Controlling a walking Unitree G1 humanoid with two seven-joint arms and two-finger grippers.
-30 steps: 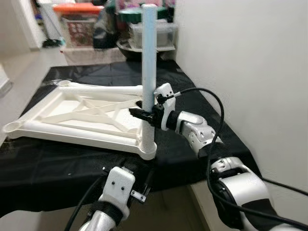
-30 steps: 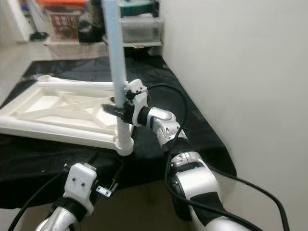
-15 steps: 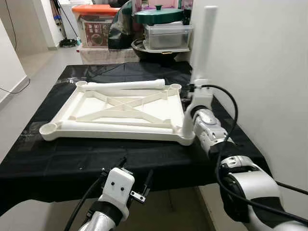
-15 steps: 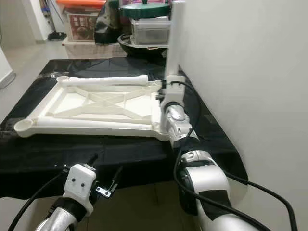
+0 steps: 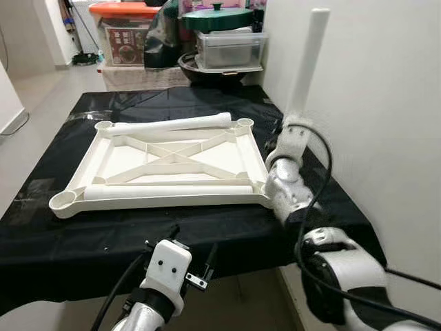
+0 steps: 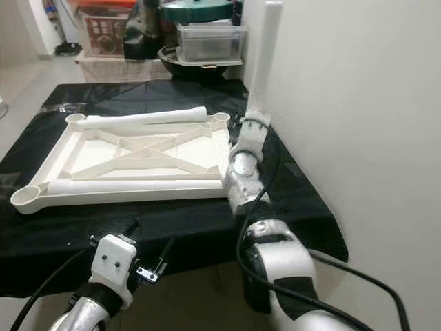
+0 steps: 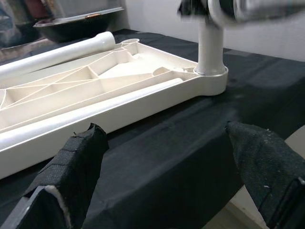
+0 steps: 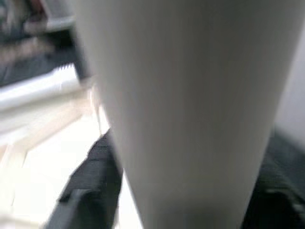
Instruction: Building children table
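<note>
One white plastic tabletop (image 5: 165, 165) lies upside down mid-frame on the black-covered table (image 5: 69, 227), cross-braced ribs facing up and round sockets at the corners. Two loose white legs rest on it: one (image 5: 172, 124) along the far edge, one (image 5: 165, 191) along the near edge. A third leg (image 5: 306, 62) stands upright in the near right corner socket, and the right pincer (image 8: 181, 191) is clamped around it. The left pincer (image 7: 167, 157) hovers spread wide at the table's near edge, holding nothing. Upper frame, behind the table: an orange-lidded bin (image 5: 127, 34) with stuff inside I can't make out, and a clear tub (image 5: 231, 49) under a green lid (image 5: 217, 17).
</note>
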